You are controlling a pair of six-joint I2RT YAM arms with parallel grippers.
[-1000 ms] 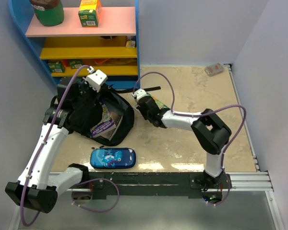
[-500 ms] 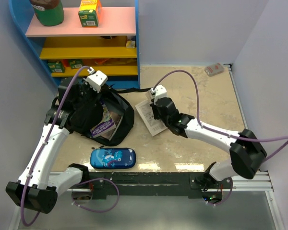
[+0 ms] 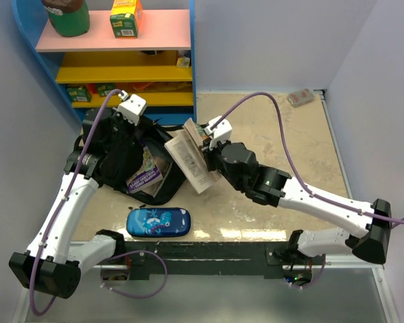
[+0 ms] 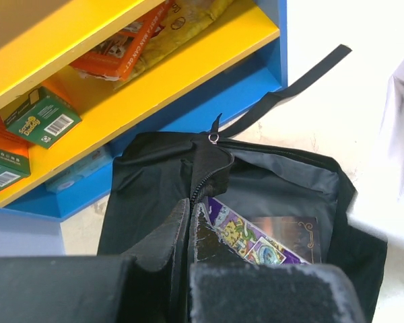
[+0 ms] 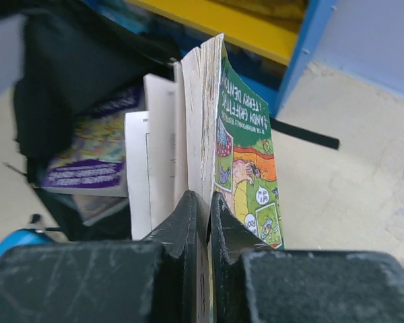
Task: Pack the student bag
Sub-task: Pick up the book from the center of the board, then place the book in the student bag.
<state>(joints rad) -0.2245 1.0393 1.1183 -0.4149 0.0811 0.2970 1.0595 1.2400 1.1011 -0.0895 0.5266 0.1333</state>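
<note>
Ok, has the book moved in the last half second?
Yes. Held by the right tool, the book has lifted off the table and swung left, now overlapping the student bag at its right rim.

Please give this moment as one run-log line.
left gripper shut on large black fabric backpack | right gripper shut on green-covered paperback book | book outside backpack

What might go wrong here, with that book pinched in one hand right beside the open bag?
1. The right hand pinches the book only along one edge, and some white pages splay away; it might slip or flop open.
2. A purple book already lies in the bag, so the new one could snag there.
3. The left hand holds the bag open by a fabric fold; if that slips, the mouth may sag.
</note>
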